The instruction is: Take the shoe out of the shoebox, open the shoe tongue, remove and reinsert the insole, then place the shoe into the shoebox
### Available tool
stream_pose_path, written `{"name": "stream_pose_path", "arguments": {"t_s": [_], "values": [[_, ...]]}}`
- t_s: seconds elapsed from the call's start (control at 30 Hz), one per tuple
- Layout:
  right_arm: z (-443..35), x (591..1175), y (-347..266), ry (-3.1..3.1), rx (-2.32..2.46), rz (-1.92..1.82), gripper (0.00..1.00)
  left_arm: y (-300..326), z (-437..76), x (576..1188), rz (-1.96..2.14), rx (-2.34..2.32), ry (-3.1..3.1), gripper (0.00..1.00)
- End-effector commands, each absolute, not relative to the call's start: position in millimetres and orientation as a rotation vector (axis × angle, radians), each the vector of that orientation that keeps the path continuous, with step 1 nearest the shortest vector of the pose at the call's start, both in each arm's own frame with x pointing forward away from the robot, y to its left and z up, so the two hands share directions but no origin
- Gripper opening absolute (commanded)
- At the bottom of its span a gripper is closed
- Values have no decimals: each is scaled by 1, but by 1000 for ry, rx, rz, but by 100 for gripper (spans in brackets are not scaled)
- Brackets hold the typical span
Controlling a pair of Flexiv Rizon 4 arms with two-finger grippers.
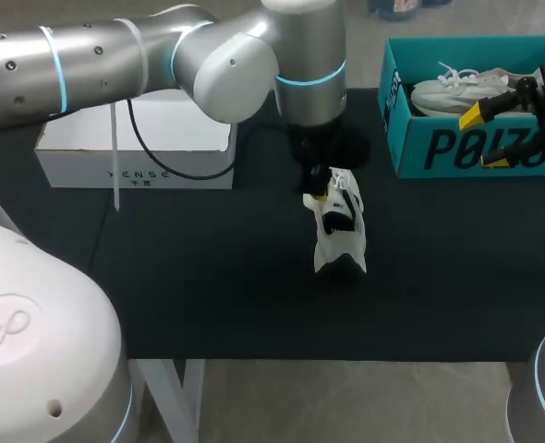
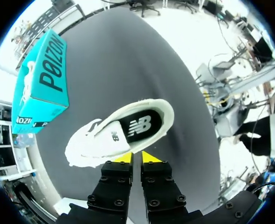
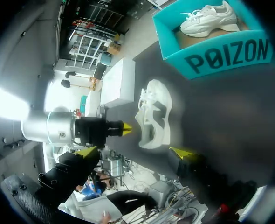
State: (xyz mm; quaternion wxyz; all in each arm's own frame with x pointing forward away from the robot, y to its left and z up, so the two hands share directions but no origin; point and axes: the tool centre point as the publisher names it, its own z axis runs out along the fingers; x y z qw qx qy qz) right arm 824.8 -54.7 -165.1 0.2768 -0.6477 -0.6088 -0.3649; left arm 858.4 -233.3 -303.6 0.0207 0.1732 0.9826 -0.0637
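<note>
Shoe (image 1: 339, 226): upright on its sole at mid-bench (image 1: 208, 295), opening upward, insole (image 2: 140, 127) visible inside. My left fingers (image 2: 124, 158): drawn almost together with a thin slit between them, nothing in it, tips at the shoe's side rim. Shoebox (image 1: 466, 148): far right corner, second shoe (image 1: 457, 90) inside. My right fingers (image 3: 182, 151): spread wide, empty, by the shoebox's front wall. White box (image 1: 134, 152): far left.

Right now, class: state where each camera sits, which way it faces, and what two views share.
Head: above and behind, looking down on the table; left arm, right gripper show.
Left wrist: above the shoe, looking down; left gripper shows.
Right wrist: by the shoebox, facing the table; both grippers show.
Shared: shoe, shoebox in all.
</note>
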Motion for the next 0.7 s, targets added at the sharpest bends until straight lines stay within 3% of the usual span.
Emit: {"name": "stream_pose_path", "arguments": {"t_s": [0.03, 0.43, 0.7], "values": [[-165, 825, -55, -1635, -1741, -978, 100, -236, -293, 846, -63, 206, 3015, 0], [-165, 825, -55, -1635, -1741, -978, 100, -236, -293, 846, -63, 206, 3015, 0], [-165, 825, -55, -1635, -1741, -978, 100, -242, -302, 830, -119, -65, 3174, 0]]}}
